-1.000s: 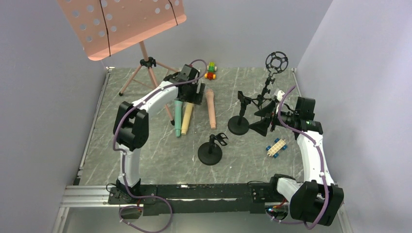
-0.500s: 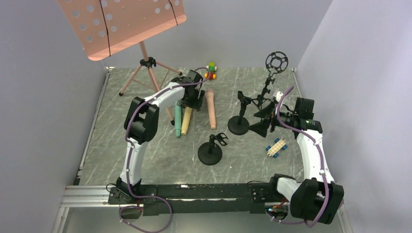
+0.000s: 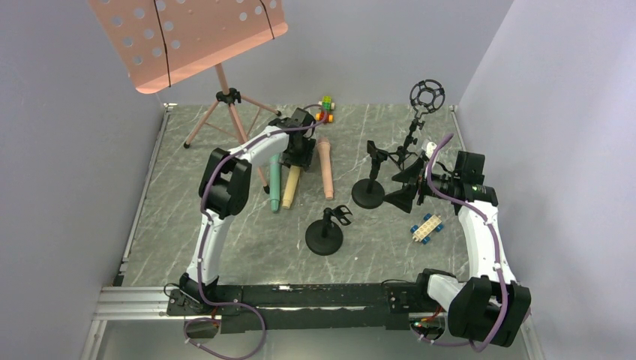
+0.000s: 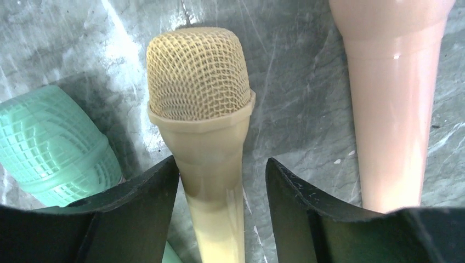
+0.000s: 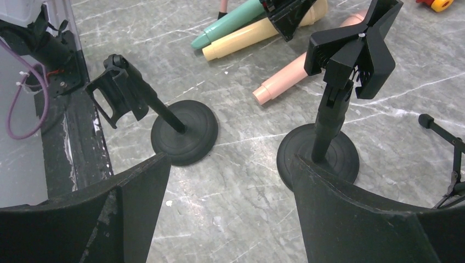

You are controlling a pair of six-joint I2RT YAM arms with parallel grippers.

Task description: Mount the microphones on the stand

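Observation:
Three microphones lie side by side on the table: teal-green (image 3: 275, 184), pale yellow (image 3: 289, 187) and salmon pink (image 3: 325, 169). My left gripper (image 3: 296, 154) is down over the heads of the yellow and teal ones. In the left wrist view its open jaws (image 4: 222, 181) straddle the yellow microphone (image 4: 197, 93) just below the mesh head. The left finger (image 4: 137, 208) touches it and a gap shows at the right finger (image 4: 307, 208). The teal one (image 4: 49, 142) lies left and the pink one (image 4: 392, 98) right. My right gripper (image 3: 401, 187) is open and empty (image 5: 230, 181), near a short clip stand (image 5: 178, 129) and a taller clip stand (image 5: 329, 109).
A third stand with a round shock mount (image 3: 426, 96) is at the back right. A pink music stand (image 3: 187, 37) on a tripod rises at the back left. Toy-brick cars sit at the back centre (image 3: 325, 109) and the right (image 3: 426, 227). Walls enclose three sides.
My left arm has folded inward and its gripper has come down around the yellow microphone. The right arm and the other two microphones have not moved.

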